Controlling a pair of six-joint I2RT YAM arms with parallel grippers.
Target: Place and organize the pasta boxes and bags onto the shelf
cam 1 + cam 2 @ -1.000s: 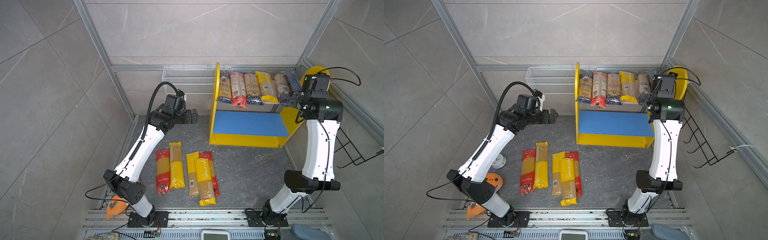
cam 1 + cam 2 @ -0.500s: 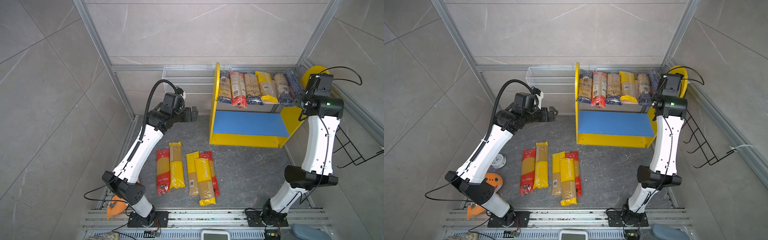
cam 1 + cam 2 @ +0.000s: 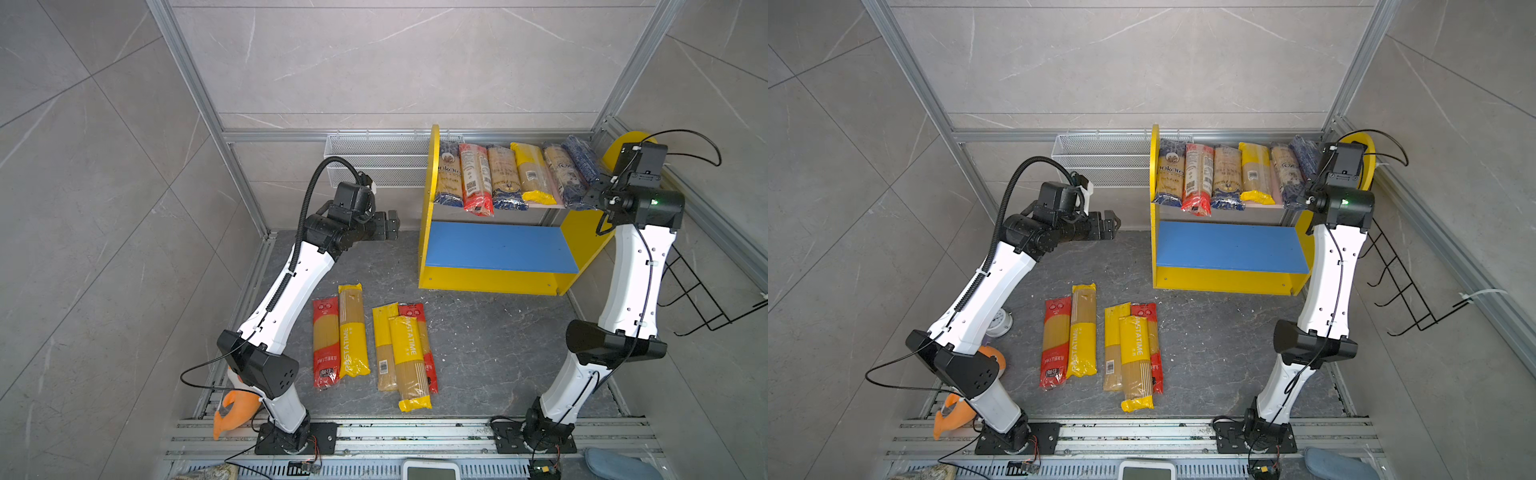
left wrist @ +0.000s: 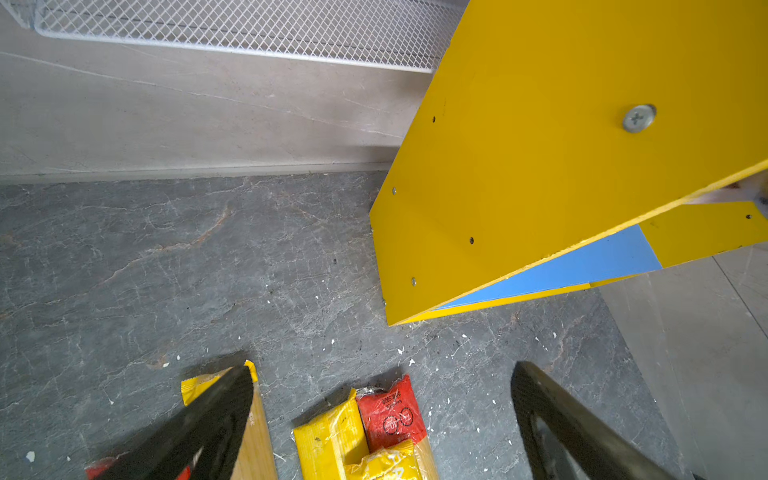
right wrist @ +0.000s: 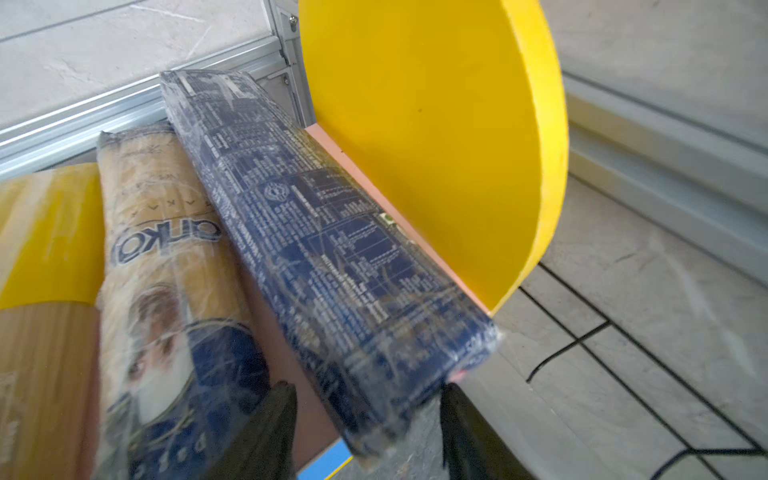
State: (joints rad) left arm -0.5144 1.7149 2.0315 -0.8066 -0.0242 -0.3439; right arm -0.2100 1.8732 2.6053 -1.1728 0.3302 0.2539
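Top views: the shelf [image 3: 490, 286] stands at the back right, and six packs lie side by side on its pink upper board while the blue lower board [image 3: 498, 247] is bare. The dark blue box [image 3: 582, 160] is the rightmost of the six, tilted, and the right gripper [image 3: 593, 198] is at its near end. Five floor packs [image 3: 1084, 328] lie in two clusters on the grey floor, well apart from the shelf. The left gripper [image 3: 1111, 222] hangs above the floor, left of the shelf.

Left wrist: the left gripper's fingers [image 4: 216, 415] are spread wide with nothing between them. The ends of the floor packs show below, and the shelf's yellow side panel [image 4: 540, 166] is ahead.

Right wrist: the box leans on the neighbouring clear pack [image 5: 166, 249], beside the round yellow side panel [image 5: 436, 124]. The right gripper's jaws straddle its near end. A strip of pink board [image 5: 316, 419] shows between one finger [image 5: 274, 419] and the box, so they look parted, not clamped.
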